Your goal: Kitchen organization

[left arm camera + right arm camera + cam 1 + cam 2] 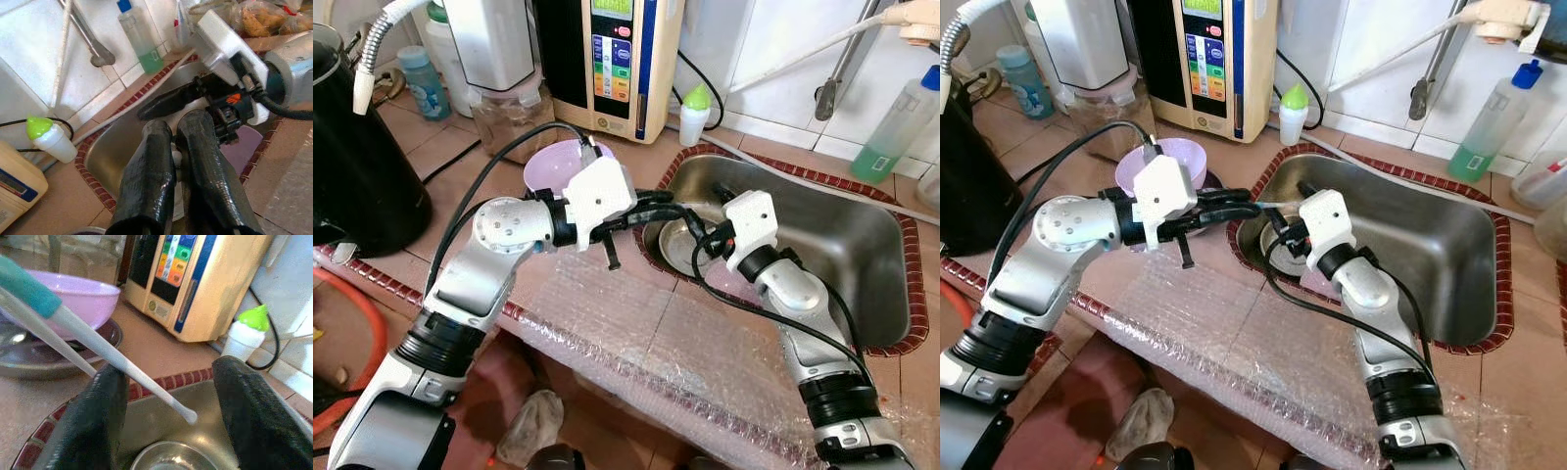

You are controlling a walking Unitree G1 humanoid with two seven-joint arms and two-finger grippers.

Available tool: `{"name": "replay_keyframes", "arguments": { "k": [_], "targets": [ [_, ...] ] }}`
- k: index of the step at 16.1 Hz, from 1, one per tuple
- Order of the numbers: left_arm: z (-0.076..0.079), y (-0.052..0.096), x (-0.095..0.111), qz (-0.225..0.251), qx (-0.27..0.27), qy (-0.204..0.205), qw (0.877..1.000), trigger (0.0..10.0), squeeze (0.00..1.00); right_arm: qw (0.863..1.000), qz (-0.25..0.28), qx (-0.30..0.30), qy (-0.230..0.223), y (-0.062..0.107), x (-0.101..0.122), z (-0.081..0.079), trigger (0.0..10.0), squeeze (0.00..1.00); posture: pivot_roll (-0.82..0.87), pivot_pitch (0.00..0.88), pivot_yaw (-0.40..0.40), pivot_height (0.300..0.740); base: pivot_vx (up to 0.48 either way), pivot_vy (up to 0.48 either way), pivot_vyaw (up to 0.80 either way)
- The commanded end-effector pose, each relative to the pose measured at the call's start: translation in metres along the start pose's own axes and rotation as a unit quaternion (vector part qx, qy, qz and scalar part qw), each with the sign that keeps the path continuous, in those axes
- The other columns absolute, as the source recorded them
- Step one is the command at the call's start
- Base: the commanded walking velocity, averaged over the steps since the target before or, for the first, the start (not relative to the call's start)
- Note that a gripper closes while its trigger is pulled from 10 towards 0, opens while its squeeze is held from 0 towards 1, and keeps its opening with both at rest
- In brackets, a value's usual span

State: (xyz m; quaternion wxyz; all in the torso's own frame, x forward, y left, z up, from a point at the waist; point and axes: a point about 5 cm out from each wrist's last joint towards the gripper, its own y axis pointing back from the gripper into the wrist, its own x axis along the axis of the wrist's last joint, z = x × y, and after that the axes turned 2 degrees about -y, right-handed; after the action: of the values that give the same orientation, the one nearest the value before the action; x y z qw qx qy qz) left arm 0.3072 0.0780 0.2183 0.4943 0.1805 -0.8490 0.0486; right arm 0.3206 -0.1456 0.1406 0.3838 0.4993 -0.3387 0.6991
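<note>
My left gripper [1255, 207] reaches from the counter over the left rim of the steel sink [842, 235]. It is shut on a thin white utensil with a teal grip [122, 367]. The utensil's rounded tip pokes between the fingers of my right gripper [1280, 223], which is open and does not touch it. My right gripper hovers just above a metal bowl [674, 245] in the sink's left end. A pink bowl [558, 162] sits on a dark dish [49, 357] on the counter behind my left wrist.
Bubble wrap [636, 333] covers the counter's front edge. A black kettle [352, 147] stands at the left. A beige water machine [617, 59], a green-capped white bottle [695, 113] and a green soap bottle [891, 127] line the back. A purple dish [244, 147] lies in the sink.
</note>
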Motion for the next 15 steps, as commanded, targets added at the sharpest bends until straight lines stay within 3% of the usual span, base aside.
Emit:
{"name": "replay_keyframes", "arguments": {
  "k": [1,6,11,13,15],
  "targets": [
    [0.003,-0.004,0.008,0.003,-0.027,-0.013,1.000,0.5,0.00,1.000,0.004,0.022,0.014,-0.006,0.003,-0.003,0.0,0.00,-0.03,0.006,0.044,0.740,0.000,0.000,0.00],
    [0.007,-0.005,0.004,-0.006,-0.033,-0.010,0.999,0.1,0.00,0.996,-0.004,0.078,0.040,-0.012,0.001,-0.004,0.0,0.00,-0.03,0.009,0.042,0.740,0.000,0.000,0.00],
    [0.009,-0.002,-0.002,-0.026,-0.036,-0.016,0.999,1.0,0.00,0.997,-0.012,0.058,0.051,-0.014,-0.002,0.008,0.0,0.00,-0.03,0.006,0.039,0.740,0.000,0.000,0.00],
    [0.010,-0.002,-0.006,-0.037,-0.037,-0.021,0.998,1.6,0.00,0.997,-0.010,0.056,0.052,-0.014,-0.003,0.008,0.0,0.00,-0.03,0.004,0.040,0.740,0.000,0.000,0.00],
    [0.010,-0.002,-0.009,-0.043,-0.036,-0.024,0.998,3.3,0.00,0.997,-0.012,0.052,0.052,-0.014,-0.004,0.009,0.0,0.00,-0.03,0.005,0.039,0.740,0.000,0.000,0.00]
  ]
}}
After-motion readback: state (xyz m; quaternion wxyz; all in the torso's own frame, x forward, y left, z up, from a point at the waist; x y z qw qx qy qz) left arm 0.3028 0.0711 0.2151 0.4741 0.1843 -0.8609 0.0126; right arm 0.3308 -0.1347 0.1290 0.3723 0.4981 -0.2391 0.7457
